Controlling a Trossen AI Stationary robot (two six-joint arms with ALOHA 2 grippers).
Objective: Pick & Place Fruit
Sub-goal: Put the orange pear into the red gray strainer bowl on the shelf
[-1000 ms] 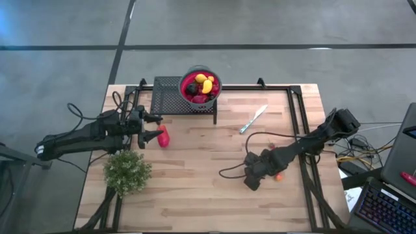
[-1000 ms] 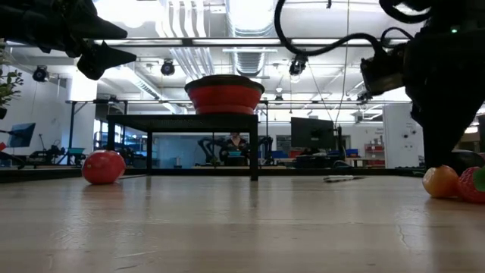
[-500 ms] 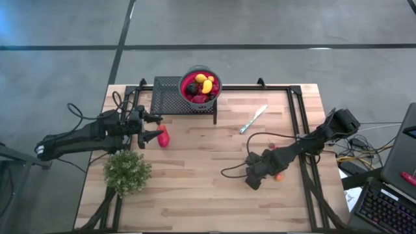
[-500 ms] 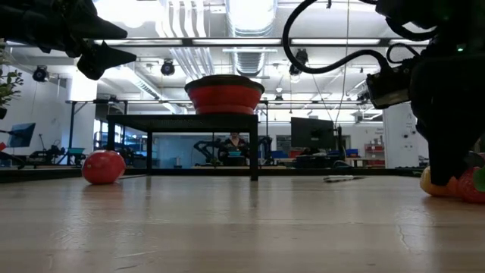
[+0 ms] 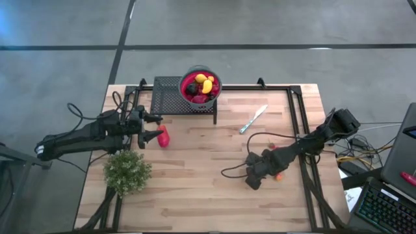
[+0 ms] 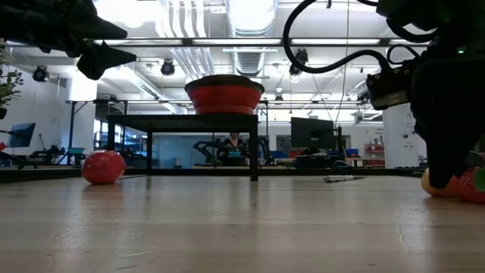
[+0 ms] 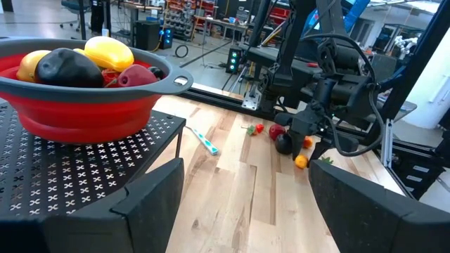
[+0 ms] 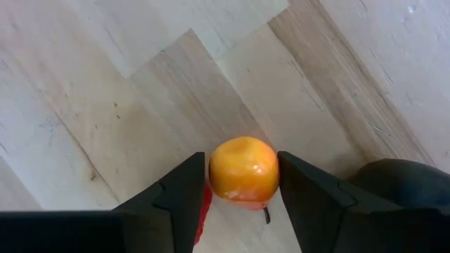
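**Right gripper around an orange toy fruit; left arm waiting by the rack**

1. Right gripper (image 8: pixel 238 204): lowered to the table (image 5: pixel 195 188) on its right side. In the right wrist view the two dark fingers (image 8: pixel 179 197) stand spread on either side of an orange fruit (image 8: pixel 243 169). Whether the pads touch the fruit cannot be told.
2. Orange fruit: round, glossy, orange shading to yellow at its crown, resting on the pale wood planks. A sliver of a red piece (image 8: pixel 203 211) shows under the fruit, mostly hidden by the finger. In the high view only a small orange edge (image 5: pixel 279 176) shows beside the gripper body.
3. Low view: the right arm covers most of the orange fruit at the picture's edge; a red fruit (image 6: pixel 477 186) beside it is cut off by the frame.
4. Larger red fruit (image 5: pixel 163 137): lies on the table's left side, just beside the left gripper (image 5: pixel 149 136).
5. Left gripper: hovers above the table near a bushy green plant (image 5: pixel 127 171), fingers spread wide apart, holding nothing.
6. Silver knife (image 5: pixel 253 119): lies diagonally, mid-table.
7. Far edge: a red bowl (image 5: pixel 200 87) stands on a black mesh rack (image 5: pixel 168 95), holding yellow, red and dark maroon fruits.
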